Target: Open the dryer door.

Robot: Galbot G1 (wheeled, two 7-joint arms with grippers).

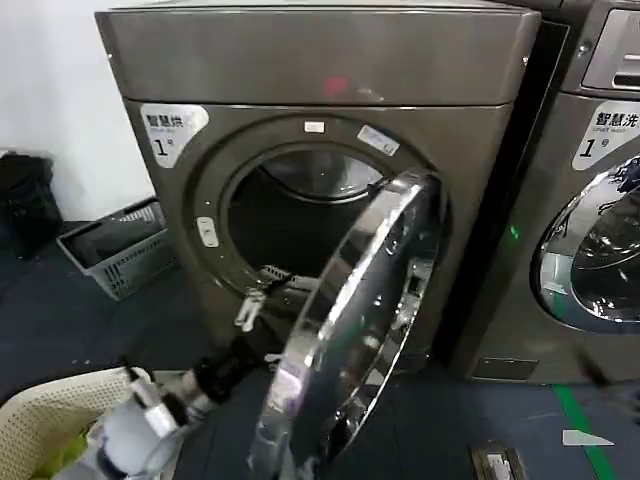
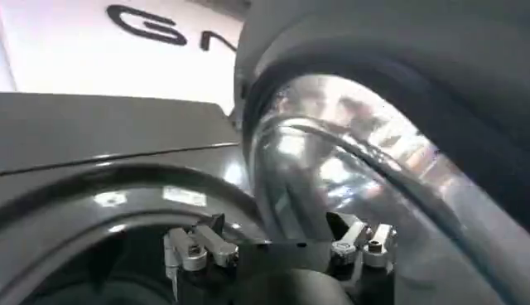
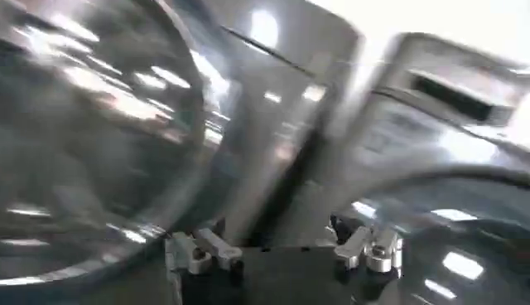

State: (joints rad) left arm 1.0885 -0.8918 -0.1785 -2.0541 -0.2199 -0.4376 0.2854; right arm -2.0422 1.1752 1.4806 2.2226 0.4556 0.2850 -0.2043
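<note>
left arm [image 1: 150, 425]: white shell | black wrist | silver tool brackets

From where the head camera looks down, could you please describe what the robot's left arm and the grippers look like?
The left arm has a pale grey-white, rounded shell near the body, then a black cylindrical wrist section toward the dryer door. The left gripper and right gripper look alike up close: a black base carrying silver metal finger brackets with visible screws. No cables or markings are discernible.
</note>
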